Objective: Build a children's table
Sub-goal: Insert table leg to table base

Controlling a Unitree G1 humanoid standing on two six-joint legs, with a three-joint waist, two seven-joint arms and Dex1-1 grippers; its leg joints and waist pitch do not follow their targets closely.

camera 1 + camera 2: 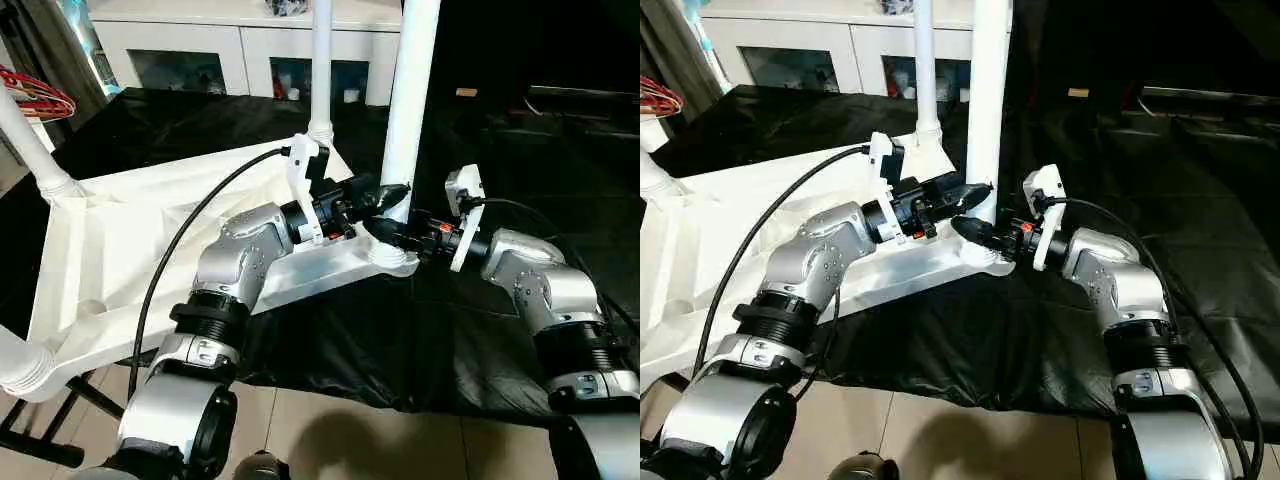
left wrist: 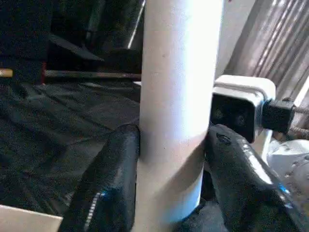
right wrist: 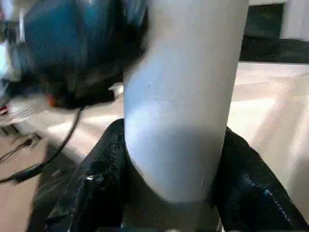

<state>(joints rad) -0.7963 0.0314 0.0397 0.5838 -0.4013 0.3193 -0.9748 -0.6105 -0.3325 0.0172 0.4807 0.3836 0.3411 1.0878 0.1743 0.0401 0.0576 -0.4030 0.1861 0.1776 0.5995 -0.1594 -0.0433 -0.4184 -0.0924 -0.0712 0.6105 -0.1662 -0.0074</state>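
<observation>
The tabletop lies upside down on the dark worktop, ribbed side up. Its near left part hangs over the worktop's edge. Three legs already stand in the other corners. The fourth leg stands upright in the near right corner socket.

I think the main risk is that this leg is not fully seated. If either hand pushes it sideways, it may jam in the socket or lift out. The overhanging tabletop could also slide or tip.

The left hand is about half open and clamped on the leg just above the socket. The right hand grips the same leg from the opposite side, a little lower.
</observation>
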